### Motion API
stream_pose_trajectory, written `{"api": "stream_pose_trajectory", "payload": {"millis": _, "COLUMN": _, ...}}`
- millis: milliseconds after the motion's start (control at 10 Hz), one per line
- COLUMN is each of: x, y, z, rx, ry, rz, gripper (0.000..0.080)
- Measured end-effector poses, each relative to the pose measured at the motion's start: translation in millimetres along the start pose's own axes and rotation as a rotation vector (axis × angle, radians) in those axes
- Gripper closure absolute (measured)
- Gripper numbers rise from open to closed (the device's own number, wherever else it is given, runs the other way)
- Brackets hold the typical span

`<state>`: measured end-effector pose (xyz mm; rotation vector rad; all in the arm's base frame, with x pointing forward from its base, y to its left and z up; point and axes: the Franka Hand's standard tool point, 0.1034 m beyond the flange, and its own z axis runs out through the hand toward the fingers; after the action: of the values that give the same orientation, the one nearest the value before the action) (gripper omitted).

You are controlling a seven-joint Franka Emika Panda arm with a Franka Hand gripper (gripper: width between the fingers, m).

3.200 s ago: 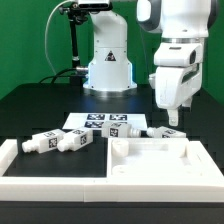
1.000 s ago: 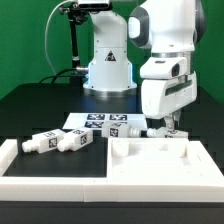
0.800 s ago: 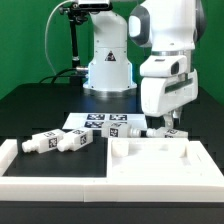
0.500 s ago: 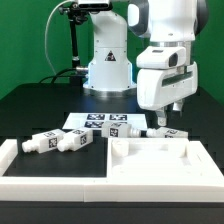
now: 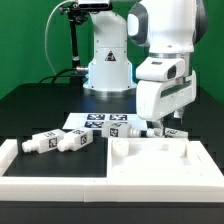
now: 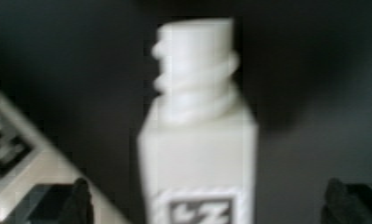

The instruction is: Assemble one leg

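In the wrist view a white leg [image 6: 201, 130] lies on the black table between my gripper's [image 6: 204, 205] dark fingers [image 6: 58, 203]. Its threaded end points away and a tag marker shows near the jaws. The jaws are open, with a gap on each side of the leg. In the exterior view the gripper [image 5: 163, 126] hangs low behind the large white panel [image 5: 160, 165], over that leg [image 5: 150, 132], which is partly hidden. Two more legs [image 5: 42, 143] [image 5: 76, 140] lie at the exterior view's left, and another [image 5: 124, 131] lies by the marker board.
The marker board [image 5: 98, 121] lies flat behind the legs. A white raised rim [image 5: 15, 160] runs along the front at the exterior view's left. The robot's white base [image 5: 108, 68] and a black stand [image 5: 72, 40] are at the back.
The arm has moved toward the exterior view's left, turned its hand and come down over the leg behind the panel. The jaws remain open.
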<state>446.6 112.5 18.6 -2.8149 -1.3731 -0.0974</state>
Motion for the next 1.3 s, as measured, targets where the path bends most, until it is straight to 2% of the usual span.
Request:
{"api": "stream_pose_trajectory", "payload": {"millis": 500, "x": -6.8, "y": -15.2, "z": 9.3, "rx": 0.013, "ry": -0.007, "rz": -0.010, "gripper": 0.0151}}
{"api": "stream_pose_trajectory", "payload": {"millis": 600, "x": -6.9, "y": -14.7, "z": 9.3, "rx": 0.013, "ry": -0.007, "rz": -0.010, "gripper": 0.0179}}
{"api": "stream_pose_trajectory", "payload": {"millis": 700, "x": -7.0, "y": -14.8, "z": 9.3, "rx": 0.013, "ry": -0.007, "rz": -0.010, "gripper": 0.0311}}
{"api": "stream_pose_trajectory", "payload": {"millis": 800, "x": -7.0, "y": -14.8, "z": 9.4, "rx": 0.013, "ry": -0.007, "rz": -0.010, "gripper": 0.0311}}
{"api": "stream_pose_trajectory", "payload": {"millis": 900, "x": -7.0, "y": -14.8, "z": 9.4, "rx": 0.013, "ry": -0.007, "rz": -0.010, "gripper": 0.0495}}
{"api": "stream_pose_trajectory", "payload": {"millis": 1200, "x": -7.8, "y": -15.1, "z": 9.0, "rx": 0.010, "ry": -0.002, "rz": 0.005, "gripper": 0.0514}}
{"api": "stream_pose_trajectory", "payload": {"millis": 1300, "x": -21.9, "y": -24.6, "z": 8.3, "rx": 0.004, "ry": 0.009, "rz": 0.085, "gripper": 0.0514}}
